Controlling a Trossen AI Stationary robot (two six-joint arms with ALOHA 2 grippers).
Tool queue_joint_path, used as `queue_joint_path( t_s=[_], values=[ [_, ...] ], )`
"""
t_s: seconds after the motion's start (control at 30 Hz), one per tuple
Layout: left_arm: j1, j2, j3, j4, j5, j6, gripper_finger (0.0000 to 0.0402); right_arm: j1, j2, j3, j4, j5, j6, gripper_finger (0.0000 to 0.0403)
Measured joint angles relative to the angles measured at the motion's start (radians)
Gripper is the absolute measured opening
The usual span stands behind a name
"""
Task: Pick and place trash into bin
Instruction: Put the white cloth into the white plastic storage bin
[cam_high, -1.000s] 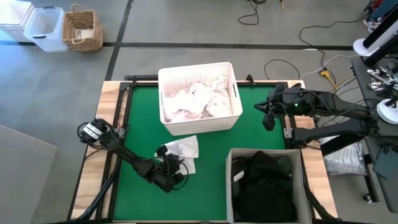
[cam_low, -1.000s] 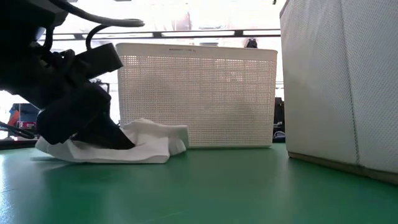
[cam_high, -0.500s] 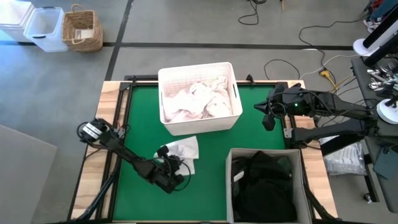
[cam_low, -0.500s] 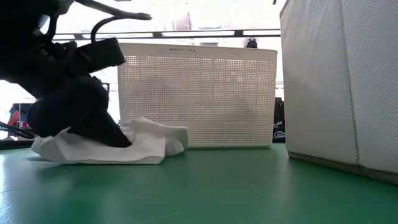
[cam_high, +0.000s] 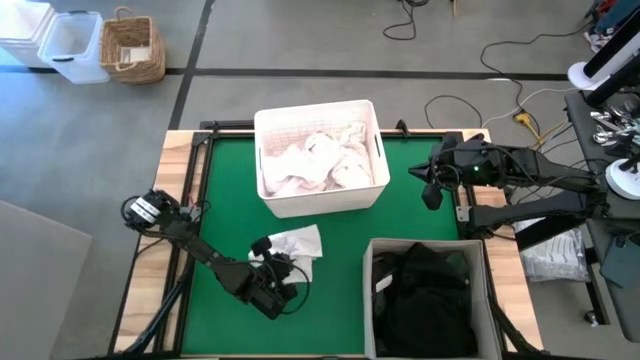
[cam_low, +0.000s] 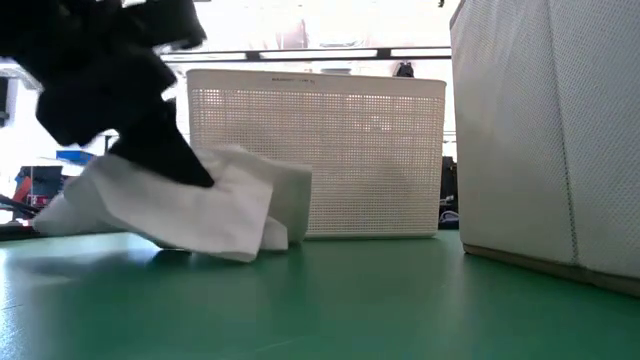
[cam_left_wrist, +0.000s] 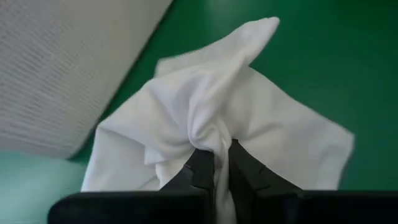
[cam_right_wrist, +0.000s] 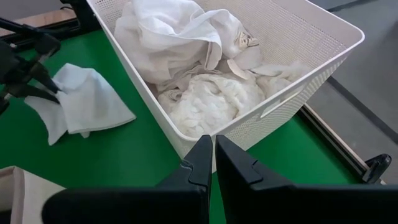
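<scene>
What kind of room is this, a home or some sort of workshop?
Most likely a robotics lab or workshop: a green-topped table on bare grey concrete floor, loose cables trailing across it, and two dark robot arms mounted at the table's sides.

Overhead, table-level and both wrist views share the white sheet (cam_high: 297, 242).

Looks like a robotics lab or test workshop, not anyone's home. The green-topped table (cam_high: 230, 215) sits in a wood-edged frame on a bare grey concrete floor (cam_high: 300, 40), with loose cables (cam_high: 470, 105) snaking across it, one ending in a yellow plug (cam_high: 523, 118). Off to one side there's a rack of metal equipment (cam_high: 610, 120). In the far corner someone's parked a wicker basket (cam_high: 132, 47) next to clear plastic storage tubs (cam_high: 72, 45). Two dark robot arms (cam_high: 520, 175) are bolted at the table's edges.
</scene>
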Motion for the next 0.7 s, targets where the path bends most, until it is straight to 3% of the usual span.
queue_joint_path(
  t_s=[0.43, 0.7],
  values=[
    [-0.127, -0.001, 0.2, -0.266, -0.191, -0.058, 0.0002, 0.0, 0.0, -0.002, 0.004, 0.0, 0.0, 0.0013],
    [-0.177, -0.001, 0.308, -0.316, -0.363, 0.073, 0.0002, 0.0, -0.001, -0.014, 0.011, 0.0, 0.001, 0.0013]
  ],
)
